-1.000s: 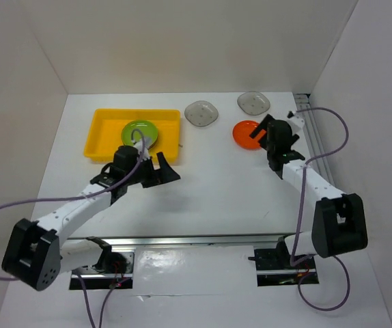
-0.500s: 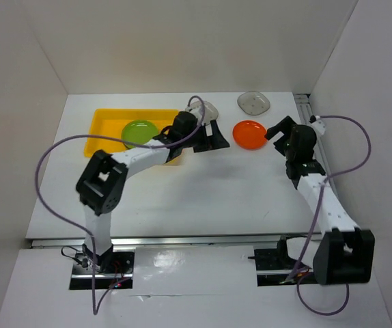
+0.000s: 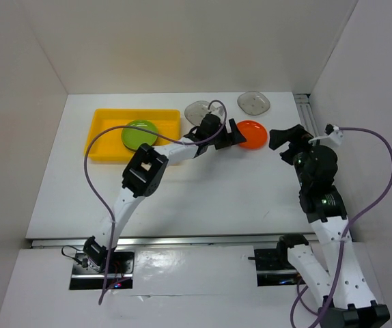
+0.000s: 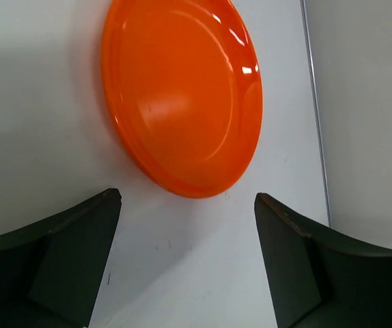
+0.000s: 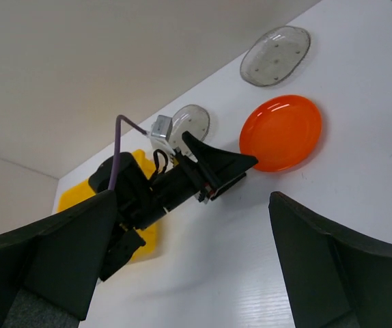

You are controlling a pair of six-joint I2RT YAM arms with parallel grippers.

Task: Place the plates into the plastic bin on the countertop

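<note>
A second ago the left gripper (image 3: 235,134) hung beside the near right corner of the yellow bin (image 3: 104,140). Since then its arm has swung across the countertop (image 3: 203,184) and now lies stretched out to the right, with the gripper at the left edge of the orange plate (image 3: 252,134). The right gripper (image 3: 285,137), which was over that plate a second ago, has drawn back to the right and stands apart from it. The orange plate itself has stayed where it was, near the back right of the countertop. In the left wrist view the fingers (image 4: 66,260) are spread wide, with the plate's near rim level with their tips and touching neither of them. The right gripper's fingers (image 5: 52,260) are also spread and hold nothing. The orange plate lies flat with its hollow side up; being round, it has no long axis. The yellow bin sits at the back left, its long side running left to right along the back wall (image 3: 182,48), and a green plate (image 3: 140,133) lies flat inside it, toward its right half. Two grey plates — one (image 3: 254,102) behind the orange plate, the other (image 3: 197,109) just right of the bin and partly hidden by the left arm — rest flat on the countertop.
</note>
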